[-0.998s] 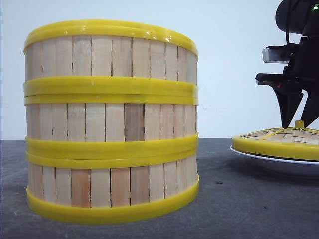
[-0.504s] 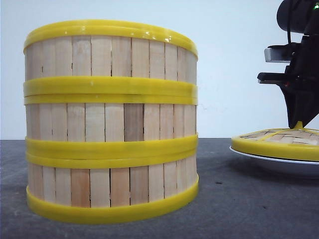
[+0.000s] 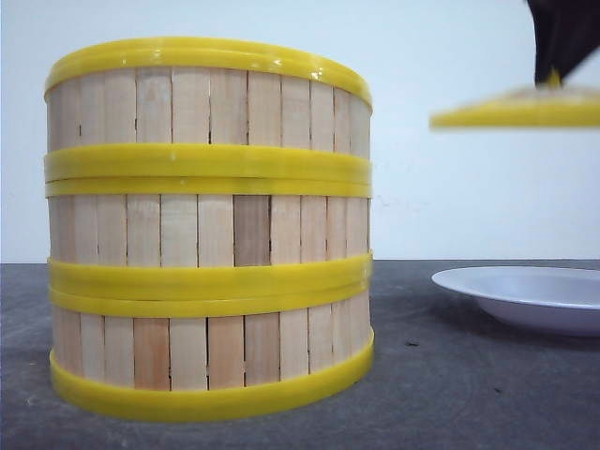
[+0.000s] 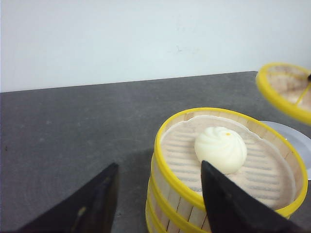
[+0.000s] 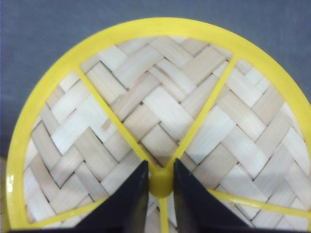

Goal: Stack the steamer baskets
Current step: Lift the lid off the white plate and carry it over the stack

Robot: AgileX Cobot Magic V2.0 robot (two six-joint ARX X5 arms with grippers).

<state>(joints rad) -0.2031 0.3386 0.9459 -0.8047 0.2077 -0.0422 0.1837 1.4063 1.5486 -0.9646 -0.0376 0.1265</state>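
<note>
Pale matt wood slats and glossy yellow plastic rims on the steamer baskets [image 3: 209, 228]; woven bamboo-like strips in the lid [image 5: 160, 121]; glossy white plate [image 3: 525, 295]; rough, matt grey table [image 3: 450, 394].

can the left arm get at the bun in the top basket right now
Probably yes. The left gripper is open and empty just beside the stack, and the top basket is uncovered with the bun exposed. The lid is held off to the side by the right gripper.

Yellow-rimmed pale-slat steamer baskets [image 3: 208, 230]; herringbone-woven lid [image 5: 160, 121].
</note>
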